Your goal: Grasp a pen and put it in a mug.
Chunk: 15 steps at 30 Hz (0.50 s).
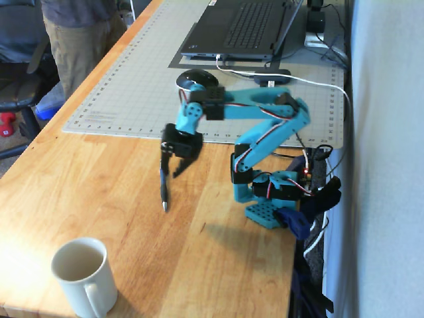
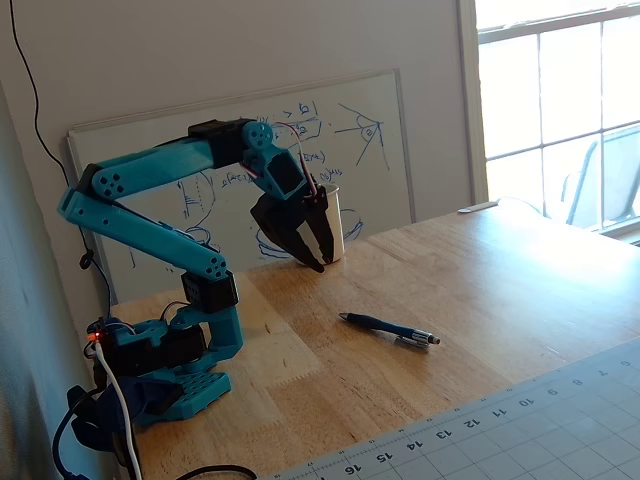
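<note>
The dark pen [image 1: 163, 191] lies flat on the wooden table, silvery tip toward the mug; it also shows in a fixed view [image 2: 388, 327]. My gripper [image 1: 170, 168] hangs open and empty above the table, just over the pen's far end in a fixed view. In the other fixed view my gripper [image 2: 318, 258] is raised off the table, up and to the left of the pen, fingers pointing down. The cream-white mug [image 1: 83, 275] stands upright near the table's front corner, handle to the right. In a fixed view the mug [image 2: 335, 215] is partly hidden behind my gripper.
A grey cutting mat [image 1: 126, 86] covers the far table, with a laptop [image 1: 245, 26] and a black mouse [image 1: 197, 79] on it. My arm's base [image 1: 268, 199] is clamped at the right edge. A whiteboard [image 2: 380, 150] leans on the wall. A person [image 1: 79, 33] stands at far left.
</note>
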Each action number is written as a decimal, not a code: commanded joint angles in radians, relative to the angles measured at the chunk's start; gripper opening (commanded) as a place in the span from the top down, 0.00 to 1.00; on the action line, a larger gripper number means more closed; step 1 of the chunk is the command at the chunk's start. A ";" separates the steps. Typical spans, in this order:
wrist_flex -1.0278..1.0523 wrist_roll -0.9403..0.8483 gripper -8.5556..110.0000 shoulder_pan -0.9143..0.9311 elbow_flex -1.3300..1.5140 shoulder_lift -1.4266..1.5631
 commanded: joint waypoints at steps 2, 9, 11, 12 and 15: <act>-0.006 -0.008 0.85 0.008 -0.295 -0.244; 0.008 0.006 0.73 0.058 -0.428 -0.512; 0.008 0.003 0.71 0.086 -0.437 -0.575; 0.008 0.000 0.71 0.101 -0.443 -0.606; 0.008 -0.005 0.71 0.143 -0.445 -0.675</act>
